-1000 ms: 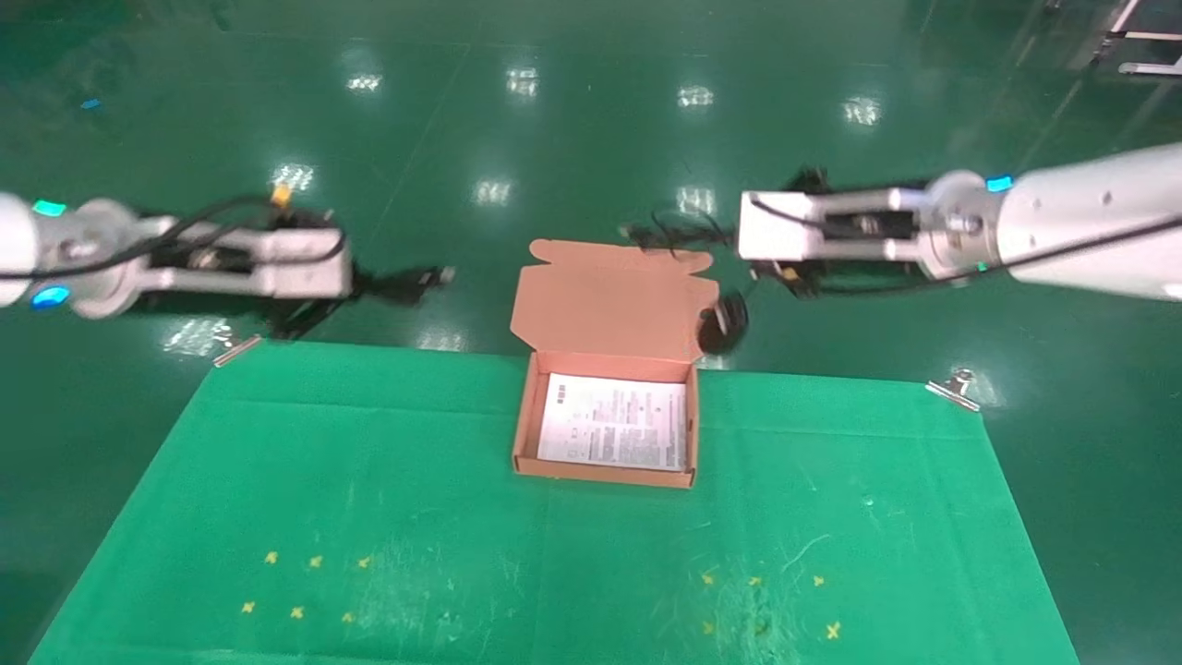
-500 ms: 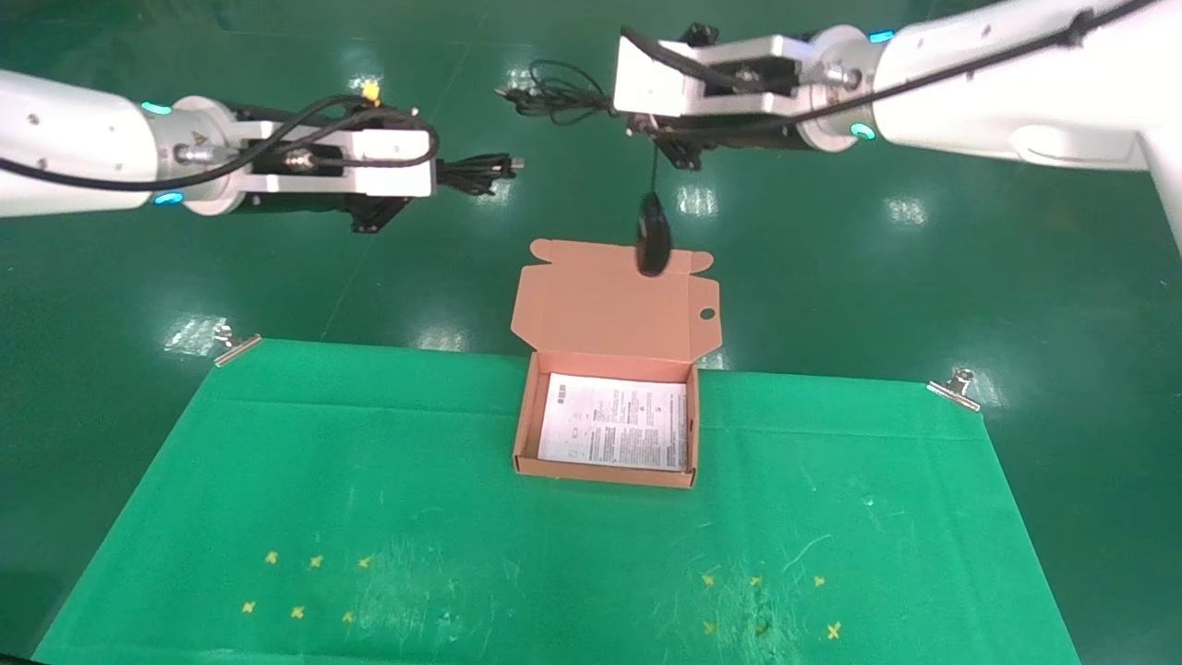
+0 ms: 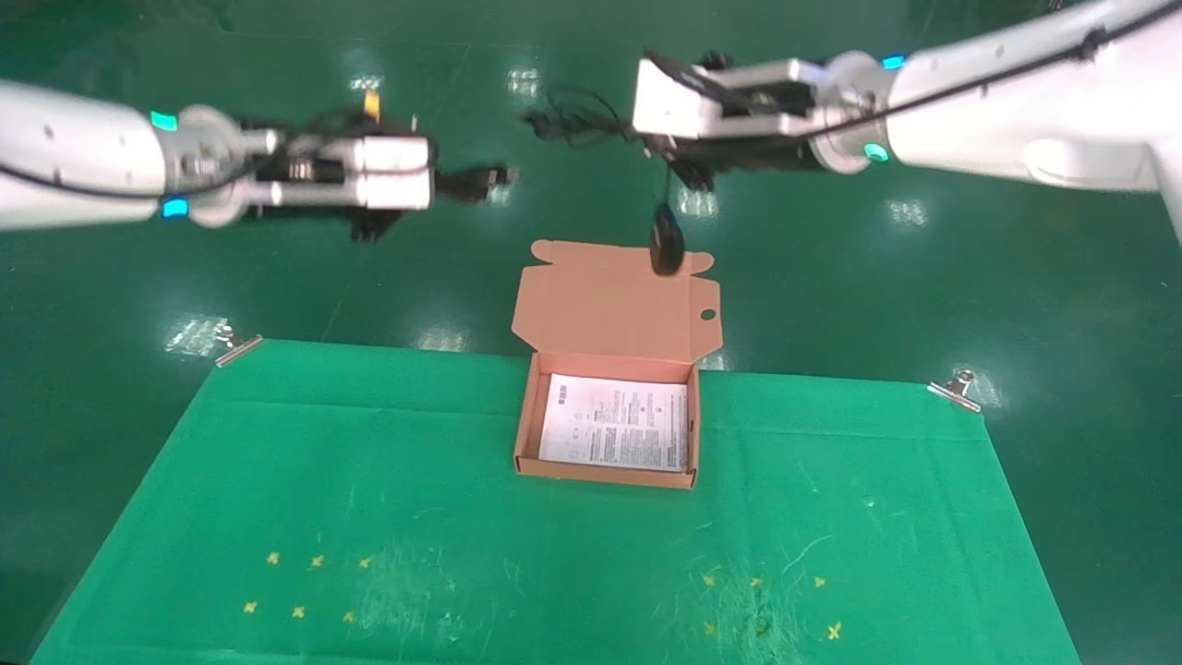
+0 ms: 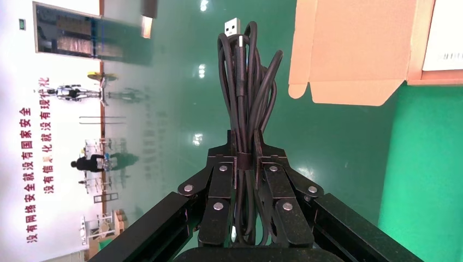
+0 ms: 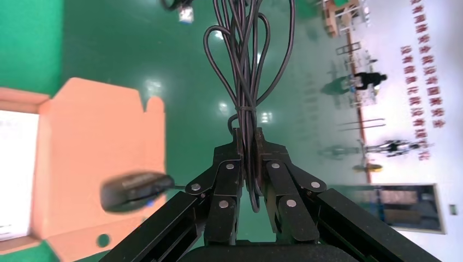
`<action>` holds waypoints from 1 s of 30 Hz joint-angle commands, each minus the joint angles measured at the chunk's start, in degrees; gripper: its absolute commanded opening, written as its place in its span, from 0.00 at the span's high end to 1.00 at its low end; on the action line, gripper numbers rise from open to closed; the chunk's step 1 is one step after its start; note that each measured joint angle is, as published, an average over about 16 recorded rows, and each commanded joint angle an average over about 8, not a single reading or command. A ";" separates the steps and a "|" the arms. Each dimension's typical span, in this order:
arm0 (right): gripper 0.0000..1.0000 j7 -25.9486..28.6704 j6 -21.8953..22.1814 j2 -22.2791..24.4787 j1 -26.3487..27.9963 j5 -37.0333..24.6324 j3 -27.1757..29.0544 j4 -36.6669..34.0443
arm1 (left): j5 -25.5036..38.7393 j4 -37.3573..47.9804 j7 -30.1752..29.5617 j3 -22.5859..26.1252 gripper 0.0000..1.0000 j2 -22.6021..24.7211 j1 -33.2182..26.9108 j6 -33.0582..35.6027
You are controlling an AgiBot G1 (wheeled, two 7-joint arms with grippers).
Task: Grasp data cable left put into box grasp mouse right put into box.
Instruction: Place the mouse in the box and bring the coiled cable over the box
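The open orange-brown box (image 3: 523,425) stands at the far edge of the green cloth, its lid (image 3: 591,305) laid back and a white printed sheet (image 3: 614,423) inside. My left gripper (image 3: 441,182) is high to the far left of the box, shut on the data cable (image 3: 480,177); the left wrist view shows the looped bundle (image 4: 248,82) clamped between the fingers (image 4: 218,185). My right gripper (image 3: 646,139) is high behind the box, shut on the mouse's coiled cord (image 3: 572,120) (image 5: 248,60). The black mouse (image 3: 667,242) (image 5: 134,191) hangs by its cord over the lid.
The green cloth (image 3: 369,480) is held by metal clips at its far left corner (image 3: 237,348) and far right corner (image 3: 956,388). Small yellow crosses (image 3: 305,586) mark it near the front. Glossy green floor lies beyond the table.
Both arms were already high and rose a little higher. In the last half second the right gripper shifted slightly right and down, the mouse swinging with it; the left gripper dropped a little.
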 commanded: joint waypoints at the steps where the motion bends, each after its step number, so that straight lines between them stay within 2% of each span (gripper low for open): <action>1: 1.00 0.14 -0.49 0.58 -0.67 0.02 -0.09 0.14 | -0.19 -0.27 -0.04 0.25 1.00 -0.46 0.71 0.66; 7: 1.00 1.81 -0.64 0.10 -3.25 -1.08 -1.11 0.16 | 2.64 -2.35 -3.33 2.18 1.00 -2.29 3.25 2.59; 18: 1.00 2.31 1.01 -4.04 -5.69 -0.44 -3.43 -3.53 | 10.77 -6.94 -12.46 4.95 1.00 -5.68 5.55 5.28; 30: 1.00 5.40 3.60 -4.88 -7.75 4.61 -12.11 -2.22 | 17.11 -10.59 -20.30 6.22 1.00 -8.35 5.26 9.31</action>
